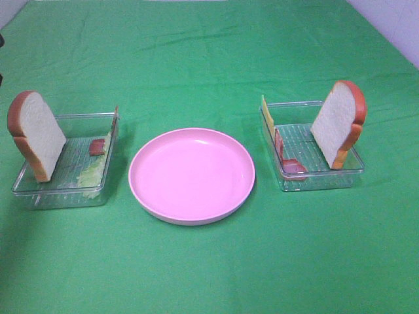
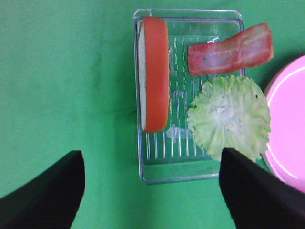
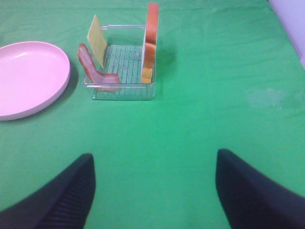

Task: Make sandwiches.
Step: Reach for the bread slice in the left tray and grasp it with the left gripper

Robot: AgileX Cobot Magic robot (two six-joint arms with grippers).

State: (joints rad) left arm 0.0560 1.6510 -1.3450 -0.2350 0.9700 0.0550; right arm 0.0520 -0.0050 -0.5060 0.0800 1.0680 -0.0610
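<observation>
No sandwich stack is assembled; the parts lie in two clear trays. In the left tray (image 1: pixel 59 190) a bread slice (image 1: pixel 36 134) stands on edge, with pale lettuce (image 1: pixel 91 171) and a bacon strip (image 1: pixel 97 146). My left gripper (image 2: pixel 150 160) is open and empty off to the left of this tray (image 2: pixel 157 174). The right tray (image 1: pixel 321 176) holds an upright bread slice (image 1: pixel 339 121), yellow cheese (image 1: pixel 264 112) and bacon (image 1: pixel 285 157). My right gripper (image 3: pixel 155 160) is open and empty, well short of that tray (image 3: pixel 121 90).
A pink round plate (image 1: pixel 191 173) sits empty between the trays on the green cloth. It shows at the edge of the left wrist view (image 2: pixel 290 129) and in the right wrist view (image 3: pixel 28 76). Only a sliver of the left arm shows in the exterior view.
</observation>
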